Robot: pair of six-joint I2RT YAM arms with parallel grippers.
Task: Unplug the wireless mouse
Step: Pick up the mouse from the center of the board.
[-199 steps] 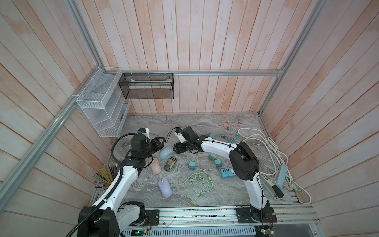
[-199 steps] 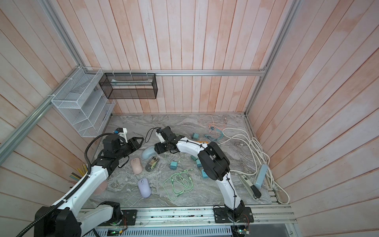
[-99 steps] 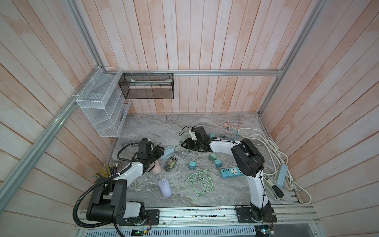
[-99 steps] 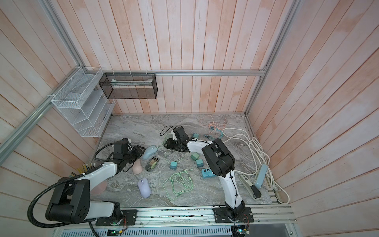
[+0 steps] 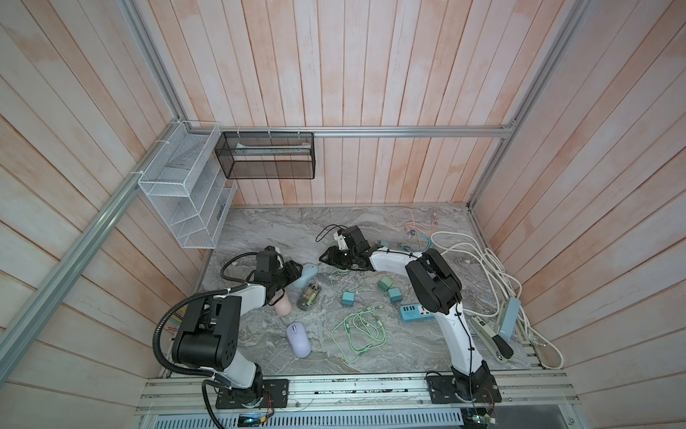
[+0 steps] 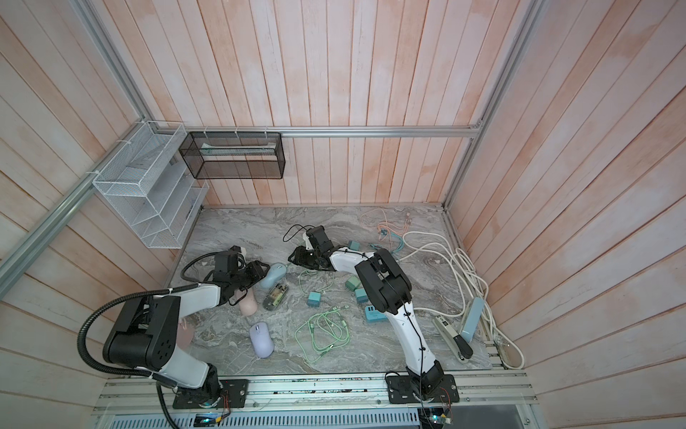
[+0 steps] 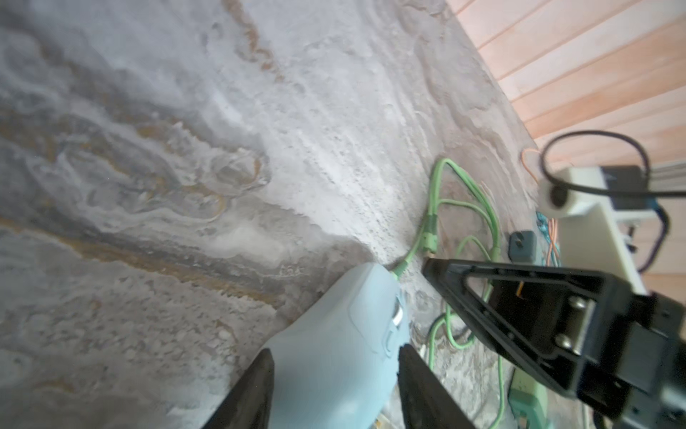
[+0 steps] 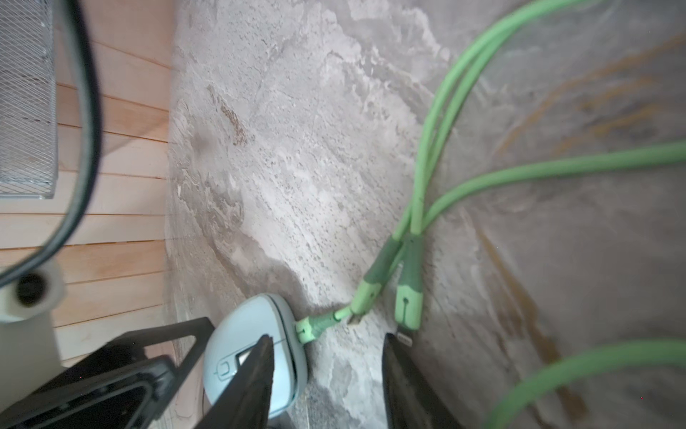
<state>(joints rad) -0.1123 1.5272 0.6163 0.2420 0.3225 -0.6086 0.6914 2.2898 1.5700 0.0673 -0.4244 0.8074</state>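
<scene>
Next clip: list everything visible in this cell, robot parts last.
light blue mouse: 1, light blue, centre-left, green plug inserted
pink mouse: 1, pink, by left arm
clear mouse: 1, see-through grey, centre-left
lilac mouse: 1, lilac, front
green cable bundle: 1, green, front centre
charger cubes: 4, teal, centre
USB socket block: 1, blue, centre-right
extension strip: 1, pale blue, right edge
stapler: 1, grey-black, front right
thin cables: several, orange and teal, back right
wire organiser: 1, white, left wall
mesh basket: 1, black, back wall
left gripper: 1, black, open around light blue mouse
right gripper: 1, black, open at green plug
</scene>
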